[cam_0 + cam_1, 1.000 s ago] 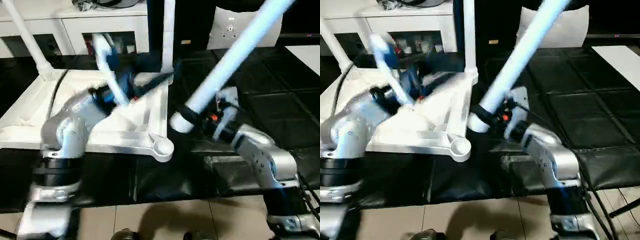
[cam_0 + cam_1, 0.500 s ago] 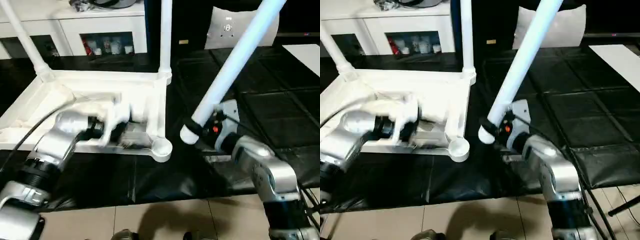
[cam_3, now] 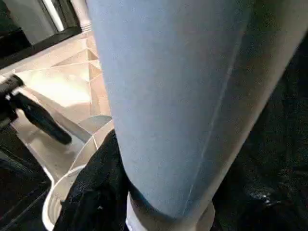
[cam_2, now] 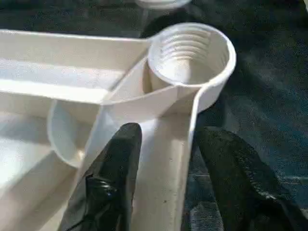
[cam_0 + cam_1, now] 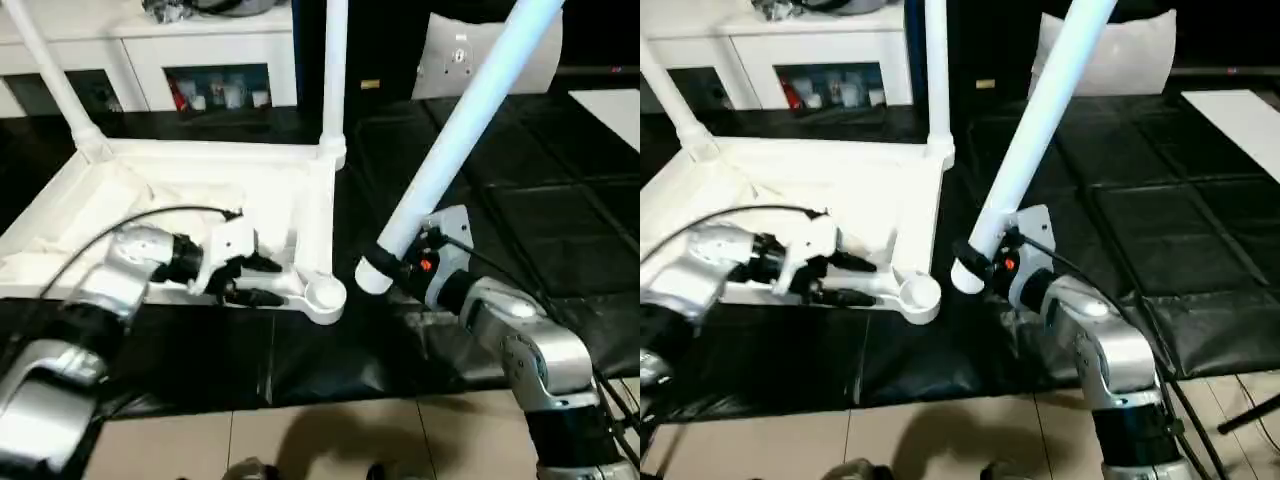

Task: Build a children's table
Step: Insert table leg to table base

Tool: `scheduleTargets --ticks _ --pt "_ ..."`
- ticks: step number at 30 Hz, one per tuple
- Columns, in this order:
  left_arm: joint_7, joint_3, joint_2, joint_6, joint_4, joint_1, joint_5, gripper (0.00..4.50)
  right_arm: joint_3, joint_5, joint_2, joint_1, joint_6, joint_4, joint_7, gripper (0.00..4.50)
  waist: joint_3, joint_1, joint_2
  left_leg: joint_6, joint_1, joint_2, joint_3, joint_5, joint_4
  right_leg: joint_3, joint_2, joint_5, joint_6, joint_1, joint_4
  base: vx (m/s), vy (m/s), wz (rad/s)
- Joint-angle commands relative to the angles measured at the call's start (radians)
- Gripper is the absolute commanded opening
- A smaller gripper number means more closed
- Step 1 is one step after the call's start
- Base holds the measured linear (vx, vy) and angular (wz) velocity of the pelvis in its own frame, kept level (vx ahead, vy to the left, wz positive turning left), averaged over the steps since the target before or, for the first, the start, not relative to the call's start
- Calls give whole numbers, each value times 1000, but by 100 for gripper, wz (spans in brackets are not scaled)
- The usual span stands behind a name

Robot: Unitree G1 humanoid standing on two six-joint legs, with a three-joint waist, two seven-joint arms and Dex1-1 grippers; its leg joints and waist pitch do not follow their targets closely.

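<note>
**Leg held beside the empty socket**

Head views: the upturned table top point(image 5: 190, 200) lies left; the right gripper point(image 5: 405, 268) grips a tilted leg point(image 5: 455, 140).

Left wrist view: the left gripper point(image 4: 166, 159) straddles the rim with fingers spread, near the corner socket point(image 4: 190, 53).

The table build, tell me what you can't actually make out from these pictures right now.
- The held leg: its upper end runs past the top edge of the head views.
- The right claw: in the right wrist view the right black finger is dim against the dark cloth.
- The two standing legs: cut off by the top edge in the head views.
- The tabletop: the left forearm hides part of its near rim.
- The shelf items behind: too small to identify.
</note>
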Motion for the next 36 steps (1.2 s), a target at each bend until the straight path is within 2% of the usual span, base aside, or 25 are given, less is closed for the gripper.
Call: scheduleTargets --ticks 1,9,15,18,20,21,24,25,26,27,28,30,31,34,36 --pt "-9 6 -1 -20 32 -21 14 193 -2 20 1 2 15 -39 11 191 -77 -1 6 -25 26 45 -19 -277 -84 53 -83 -304 -197 47 -82 0 0 0" --pt "-26 17 -24 -70 123 -50 36 123 24 10 -13 25 32 -75 18 191 -74 -1 6 -26 27 46 -21 -295 -85 53 -84 -346 -189 44 -88 0 0 0" --pt "-29 16 -30 -78 162 -62 52 84 71 -38 -49 19 37 -71 32 191 -73 -2 3 -21 26 45 -20 -288 -84 55 -86 -345 -191 46 -88 0 0 0" --pt "-18 21 -35 -82 192 -68 65 62 70 -50 -56 9 25 -77 21 191 -72 -1 3 -23 26 46 -21 -292 -85 55 -87 -352 -191 45 -88 0 0 0" --pt "-14 10 -33 -89 200 -62 81 47 68 -44 -65 1 -48 -72 75 191 -72 -1 8 -23 27 46 -21 -304 -84 54 -87 -355 -190 45 -90 0 0 0" --pt "-13 7 -33 -93 204 -61 87 40 68 -41 -69 -1 -63 -71 89 191 -71 -2 6 -22 27 48 -22 -310 -85 55 -88 -355 -188 45 -90 0 0 0" --pt "-2 5 -39 -101 205 -57 98 22 54 -36 -70 -8 -55 -70 75 191 -69 -3 6 -22 28 47 -22 -319 -87 54 -87 -373 -188 45 -92 0 0 0" --pt "9 14 -56 -87 192 -50 92 18 28 -2 -58 -14 -27 -77 72 191 -70 -3 6 -22 28 47 -23 -320 -87 54 -87 -373 -190 45 -92 0 0 0" --pt "19 19 -66 -72 184 -46 88 13 24 1 -59 -18 -13 -77 69 191 -70 -3 8 -22 29 49 -23 -326 -87 54 -87 -367 -196 44 -91 0 0 0" --pt "50 26 -97 -18 157 -30 76 10 30 -16 -67 -25 -44 -70 83 191 -71 -3 4 -23 31 50 -22 -323 -87 54 -87 -351 -206 46 -88 0 0 0" --pt "68 33 -113 11 146 -24 67 6 29 -17 -68 -28 -38 -67 82 191 -71 -1 5 -22 28 49 -23 -315 -86 54 -87 -344 -208 46 -86 0 0 0" --pt "110 48 -146 59 130 -15 51 1 39 -18 -85 -33 35 -69 78 191 -72 -2 2 -13 27 46 -20 -298 -84 54 -85 -326 -219 49 -86 0 0 0" --pt "135 54 -161 68 122 -10 51 0 52 -25 -94 -35 24 -63 96 191 -73 -1 2 -3 26 43 -18 -281 -80 53 -86 -330 -219 50 -88 0 0 0" --pt "182 57 -182 78 96 4 64 0 67 -37 -100 -38 -29 -47 126 191 -72 -2 -4 15 18 38 -17 -267 -77 52 -86 -372 -189 54 -95 0 0 0" --pt "198 55 -192 89 35 31 69 0 69 -42 -97 -43 -51 -34 128 191 -71 -4 -4 22 18 38 -17 -259 -77 50 -84 -405 -173 51 -100 0 0 0"
